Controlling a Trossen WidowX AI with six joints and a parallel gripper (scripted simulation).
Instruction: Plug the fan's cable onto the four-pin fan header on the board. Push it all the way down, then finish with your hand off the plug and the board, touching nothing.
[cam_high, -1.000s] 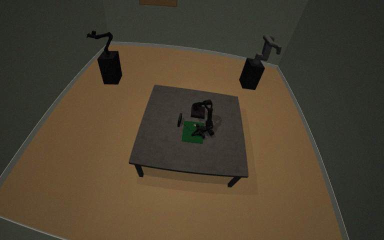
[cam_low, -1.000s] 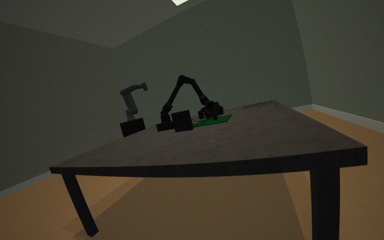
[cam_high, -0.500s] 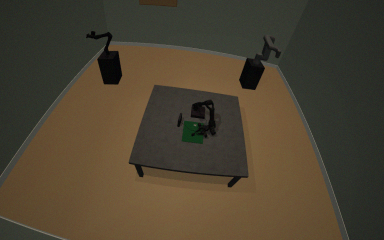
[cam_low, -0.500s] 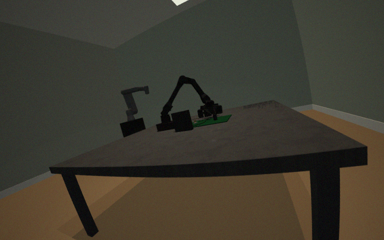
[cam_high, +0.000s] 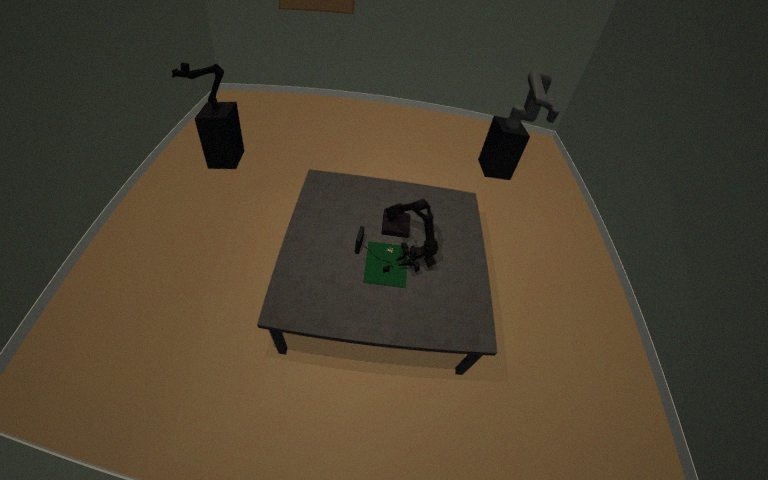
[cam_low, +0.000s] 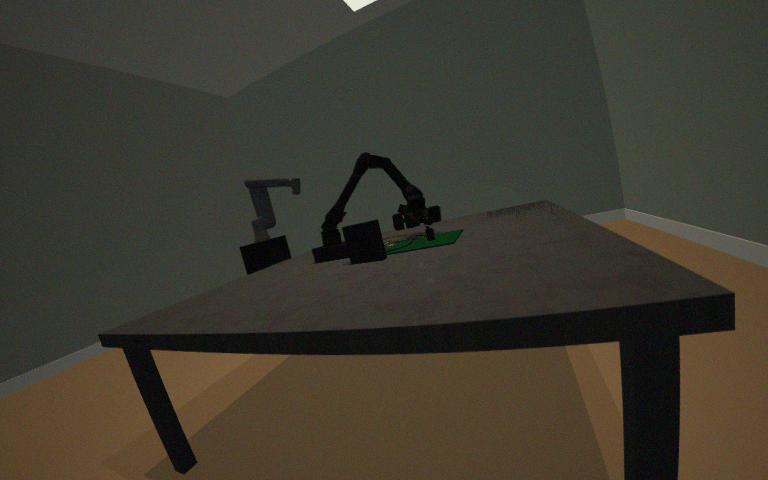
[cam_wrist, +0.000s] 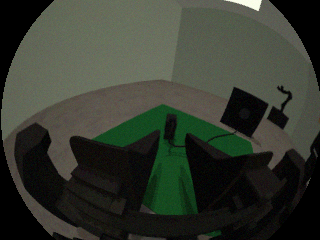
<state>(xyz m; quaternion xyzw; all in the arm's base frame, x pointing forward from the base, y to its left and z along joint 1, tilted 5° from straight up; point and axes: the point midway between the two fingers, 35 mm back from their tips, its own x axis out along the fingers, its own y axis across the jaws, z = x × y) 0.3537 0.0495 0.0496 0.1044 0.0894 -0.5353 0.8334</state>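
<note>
The green board (cam_high: 374, 277) (cam_low: 448, 239) (cam_wrist: 125, 128) lies flat on the table. A small dark block, the plug on the header as far as I can tell (cam_high: 386, 268) (cam_low: 429, 233) (cam_wrist: 171, 126), stands upright on it. The thin black cable (cam_high: 370, 253) (cam_wrist: 220, 136) runs from the block's foot to the fan (cam_high: 359, 240) (cam_low: 364, 242) (cam_wrist: 245, 111), a square black box standing beside the board. My gripper (cam_high: 399, 262) (cam_wrist: 172, 135) is partly open and empty, backed off from the block with a gap. The header's pins and the plug's depth cannot be made out.
A small pale part (cam_high: 390, 249) sits on the board near my arm's base (cam_high: 395, 224). The grey table (cam_high: 317, 300) (cam_low: 283, 305) carries everything. Two other arms stand on black pedestals (cam_high: 219, 138) (cam_high: 502, 150) beyond the table.
</note>
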